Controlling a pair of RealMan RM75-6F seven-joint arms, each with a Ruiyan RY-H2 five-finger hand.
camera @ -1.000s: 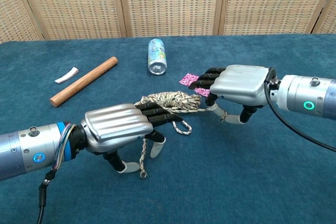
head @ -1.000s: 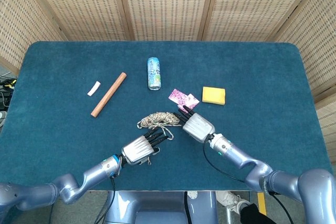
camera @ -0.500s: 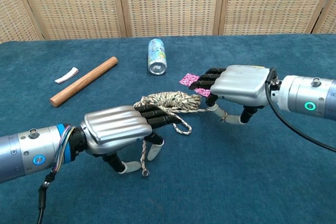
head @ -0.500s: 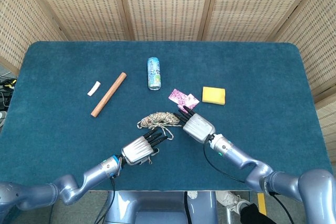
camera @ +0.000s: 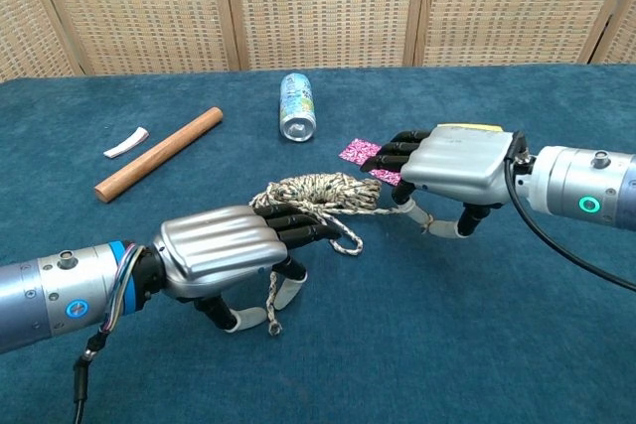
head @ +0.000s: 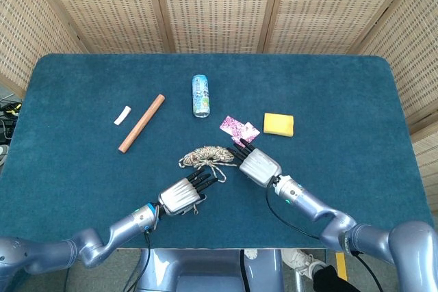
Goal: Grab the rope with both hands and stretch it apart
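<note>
Between my 2 hands lies a soft, light rope [camera: 320, 191], bundled; my left hand [camera: 224, 245] and right hand [camera: 452, 166] each clasp a loose end.

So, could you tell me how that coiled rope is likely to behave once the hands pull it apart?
The rope looks thin and braided, so probably floppy and light. Its loose bundle should uncoil rather than lift whole. Strands run to the left hand and the right hand, so it may tighten, perhaps snagging.
</note>
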